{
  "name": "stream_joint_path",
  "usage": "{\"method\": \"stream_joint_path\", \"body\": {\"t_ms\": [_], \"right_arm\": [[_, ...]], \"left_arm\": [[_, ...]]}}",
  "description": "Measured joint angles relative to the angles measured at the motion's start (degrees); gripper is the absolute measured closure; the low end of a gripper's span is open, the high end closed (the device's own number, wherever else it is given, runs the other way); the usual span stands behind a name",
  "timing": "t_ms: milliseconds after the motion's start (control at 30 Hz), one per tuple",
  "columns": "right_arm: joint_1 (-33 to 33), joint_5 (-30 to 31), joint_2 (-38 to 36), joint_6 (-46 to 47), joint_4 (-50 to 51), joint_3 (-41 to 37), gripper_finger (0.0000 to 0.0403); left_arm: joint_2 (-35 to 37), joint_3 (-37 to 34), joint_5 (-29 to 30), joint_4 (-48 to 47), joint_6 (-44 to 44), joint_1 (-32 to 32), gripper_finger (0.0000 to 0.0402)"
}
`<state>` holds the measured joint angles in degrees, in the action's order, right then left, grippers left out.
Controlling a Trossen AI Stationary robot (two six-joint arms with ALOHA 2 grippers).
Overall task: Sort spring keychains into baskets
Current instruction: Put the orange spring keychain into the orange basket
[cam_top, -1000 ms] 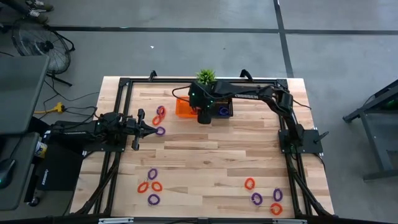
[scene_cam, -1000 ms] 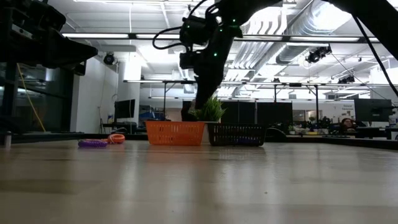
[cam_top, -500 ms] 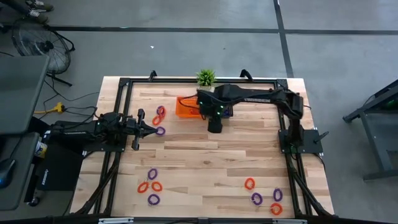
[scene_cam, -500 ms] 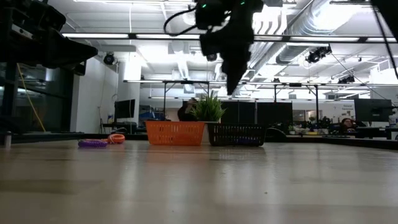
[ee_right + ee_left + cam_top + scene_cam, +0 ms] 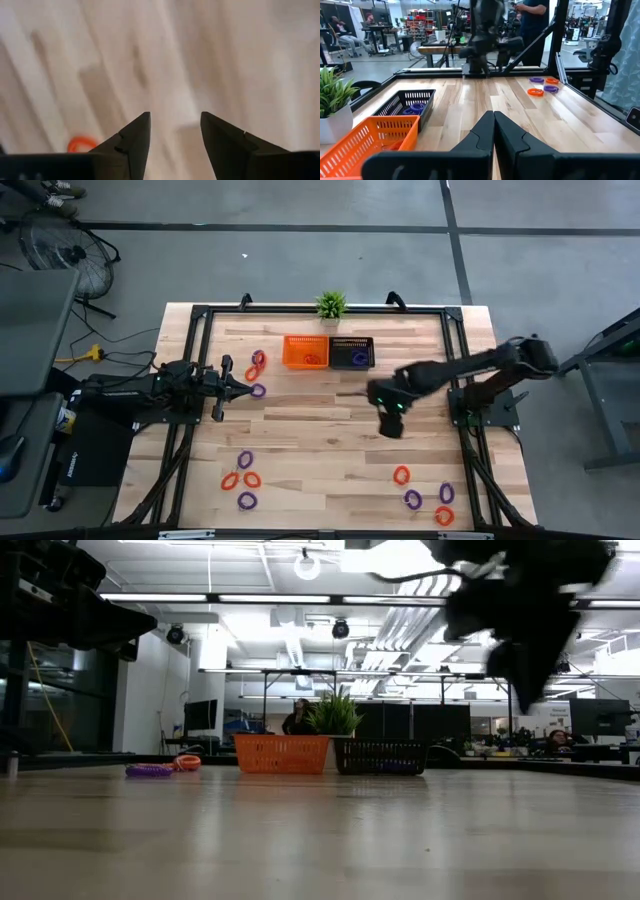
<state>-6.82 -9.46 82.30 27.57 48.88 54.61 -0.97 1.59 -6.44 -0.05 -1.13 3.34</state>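
The orange basket (image 5: 304, 351) and the black basket (image 5: 351, 352) stand side by side at the table's far middle. Purple keychains (image 5: 417, 106) lie in the black basket. Loose orange-red and purple keychains lie in three groups: far left (image 5: 255, 370), near left (image 5: 243, 480) and near right (image 5: 425, 497). My right gripper (image 5: 388, 422) is open and empty above the bare table, right of centre; its wrist view (image 5: 172, 130) shows one orange keychain (image 5: 82, 145) below. My left gripper (image 5: 243, 388) is shut at the left, with a purple keychain (image 5: 258, 390) just off its tips.
A small green potted plant (image 5: 331, 304) stands behind the baskets at the far edge. A black frame (image 5: 200, 315) runs around the tabletop. Bare wood lies between the baskets and the near keychain groups. A person stands in the room beyond the table (image 5: 532, 20).
My right gripper has swung from above the baskets toward the table's near and right edges, and now hangs over the bare wood right of centre. My left arm has kept still.
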Motion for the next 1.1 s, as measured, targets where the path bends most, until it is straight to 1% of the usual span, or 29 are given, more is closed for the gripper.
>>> {"method": "stream_joint_path", "body": {"t_ms": [100, 200, 300, 433, 600, 700, 833, 1100], "right_arm": [[-5.5, -2.3, -3.9, 3.1, -3.5, -5.8, 0.0236], [-10.9, -4.1, -6.3, 3.9, -7.8, -10.7, 0.0236], [-15.7, -5.6, -7.2, 2.7, -11.5, -14.0, 0.0238], [-20.1, -6.7, -6.8, -1.4, -14.9, -16.0, 0.0243], [-23.0, -5.0, -4.9, -10.6, -20.5, -16.1, 0.0247], [-24.2, -3.8, -2.7, -14.3, -24.2, -16.1, 0.0247], [-25.4, -2.6, 1.0, -17.5, -27.1, -16.0, 0.0249], [-27.5, 3.0, 8.2, -22.5, -27.5, -13.0, 0.0254]], "left_arm": [[0.0, 0.0, 0.0, 0.0, 0.0, 0.0, 0.0401], [0.0, 0.0, 0.0, 0.0, 0.0, 0.0, 0.0401], [0.0, 0.0, 0.0, 0.0, 0.0, 0.0, 0.0401], [0.0, 0.0, 0.0, 0.0, 0.0, 0.0, 0.0401], [0.0, 0.0, 0.0, 0.0, 0.0, 0.0, 0.0401], [0.0, 0.0, 0.0, 0.0, 0.0, 0.0, 0.0401], [0.0, 0.0, 0.0, 0.0, 0.0, 0.0, 0.0401], [0.0, 0.0, 0.0, 0.0, 0.0, 0.0, 0.0401]]}}
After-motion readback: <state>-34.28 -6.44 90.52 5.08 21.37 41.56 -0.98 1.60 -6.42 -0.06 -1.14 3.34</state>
